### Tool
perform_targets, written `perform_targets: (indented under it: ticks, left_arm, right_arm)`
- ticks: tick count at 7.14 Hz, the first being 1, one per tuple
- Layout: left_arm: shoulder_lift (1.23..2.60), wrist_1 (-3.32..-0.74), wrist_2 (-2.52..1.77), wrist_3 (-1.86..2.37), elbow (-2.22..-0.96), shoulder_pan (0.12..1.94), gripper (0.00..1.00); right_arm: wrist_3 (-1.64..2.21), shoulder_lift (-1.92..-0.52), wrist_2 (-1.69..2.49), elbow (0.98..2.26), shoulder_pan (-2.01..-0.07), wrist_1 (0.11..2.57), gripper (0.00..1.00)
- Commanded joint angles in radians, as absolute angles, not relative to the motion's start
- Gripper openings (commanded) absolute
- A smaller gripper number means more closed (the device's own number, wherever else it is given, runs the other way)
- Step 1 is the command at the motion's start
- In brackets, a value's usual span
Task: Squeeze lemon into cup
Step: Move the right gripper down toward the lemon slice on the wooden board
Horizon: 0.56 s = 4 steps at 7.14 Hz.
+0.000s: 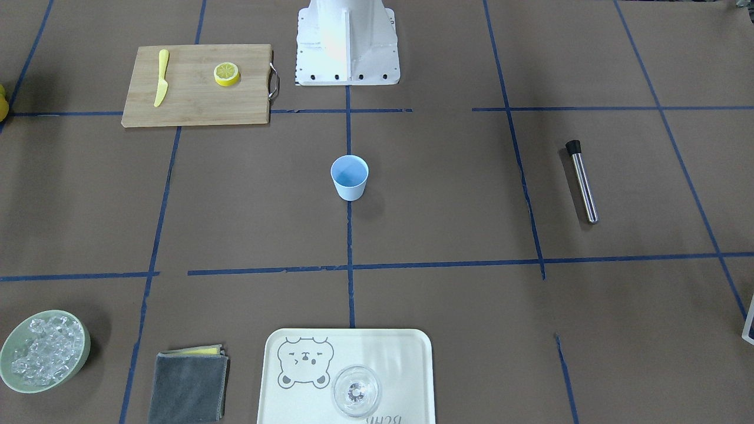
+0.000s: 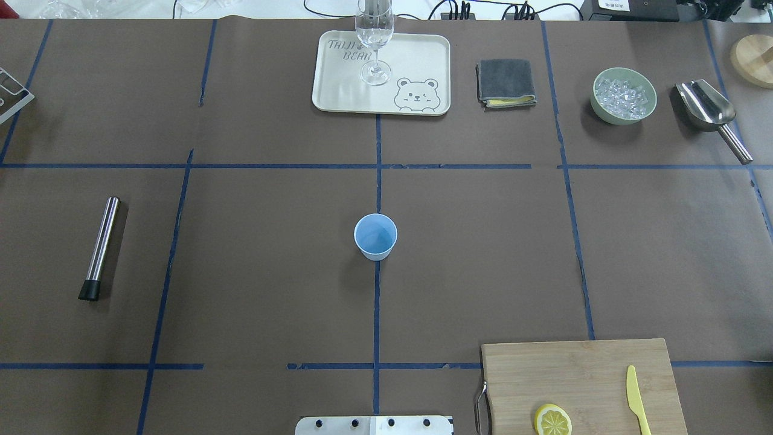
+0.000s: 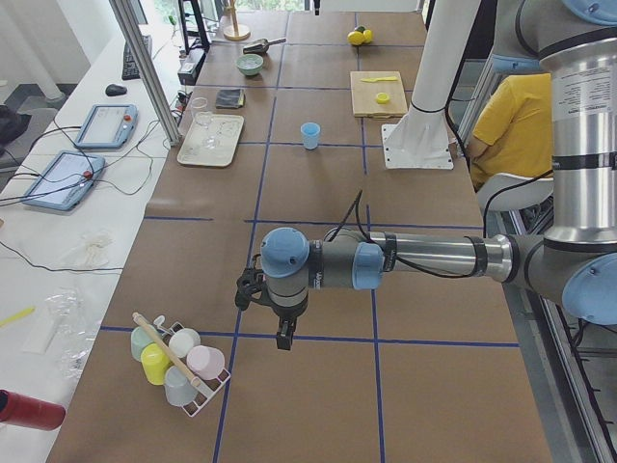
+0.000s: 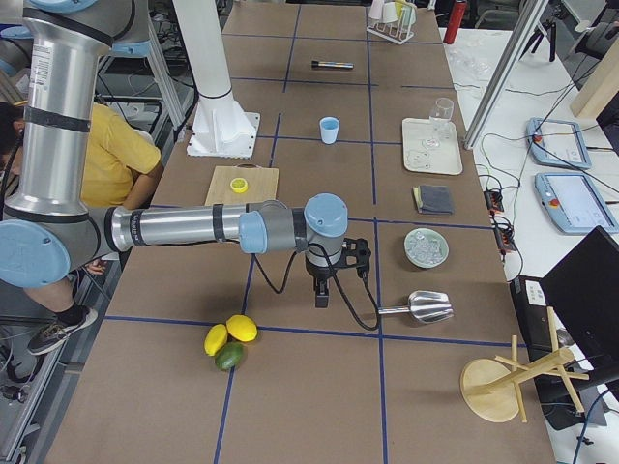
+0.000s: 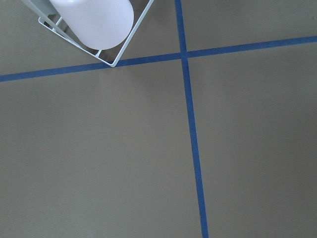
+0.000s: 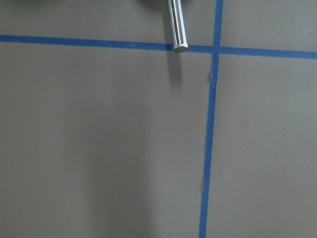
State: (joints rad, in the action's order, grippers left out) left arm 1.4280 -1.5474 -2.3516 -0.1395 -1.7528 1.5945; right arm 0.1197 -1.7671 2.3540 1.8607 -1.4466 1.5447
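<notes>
Pointing straight down, the left pincer (image 3: 286, 338) hangs above the counter (image 3: 318, 193) beside a rack of cups (image 3: 178, 362), forearm level; its opening cannot be determined. The right pincer (image 4: 322, 295) hangs likewise near a metal scoop (image 4: 421, 307), opening equally indeterminate. The cup (image 1: 350, 176) stands upright mid-counter, well apart from both. The lemon (image 1: 227, 74) lies flat on the cutting board (image 1: 194, 100). A pale-green bowl (image 1: 86, 353) holds ice (image 1: 41, 350).

- near right, the lemon (image 2: 552, 421) is clipped by the overhead view's bottom edge
- left gripper (image 3: 285, 336) and right gripper (image 4: 321, 293) only show side-on, jaws too small to read
</notes>
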Motion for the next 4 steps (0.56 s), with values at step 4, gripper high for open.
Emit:
perform_targets:
  ticks: [4]
  left_arm:
    - [1.428, -1.546, -2.350, -0.141, -1.775, 1.594, 1.00]
  right_arm:
    - [0.120, -1.770, 2.356, 1.858, -1.447, 1.546, 1.00]
